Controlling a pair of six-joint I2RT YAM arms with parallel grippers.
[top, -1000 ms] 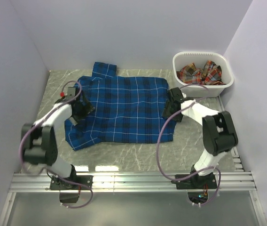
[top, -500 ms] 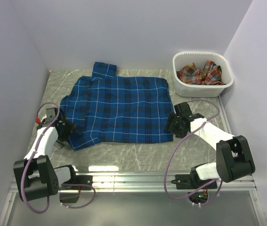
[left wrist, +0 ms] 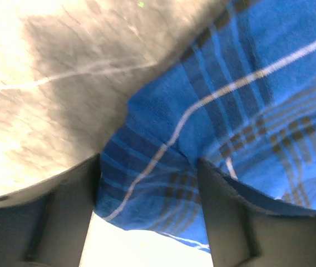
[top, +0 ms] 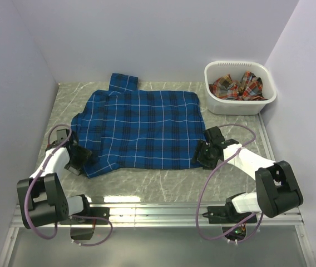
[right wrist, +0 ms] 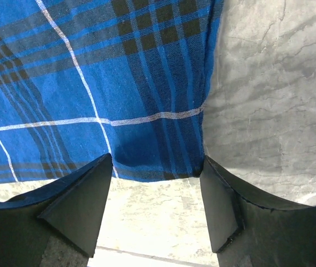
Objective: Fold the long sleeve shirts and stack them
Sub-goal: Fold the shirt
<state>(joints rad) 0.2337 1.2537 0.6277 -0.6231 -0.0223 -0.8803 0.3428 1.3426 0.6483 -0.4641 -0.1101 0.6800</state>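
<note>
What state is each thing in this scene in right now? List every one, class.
Blue shirt: spread flat on the table.
Red shirt: crumpled in the basket.
Basket: upright, holding the red shirt.
Left gripper: jaws open, astride the blue shirt's near left corner.
Right gripper: jaws open, astride the blue shirt's near right corner.

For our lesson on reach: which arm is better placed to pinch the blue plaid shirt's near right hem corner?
Right, likely: the right gripper stands open over that corner of the blue plaid shirt; the left gripper is at the opposite near corner.
</note>
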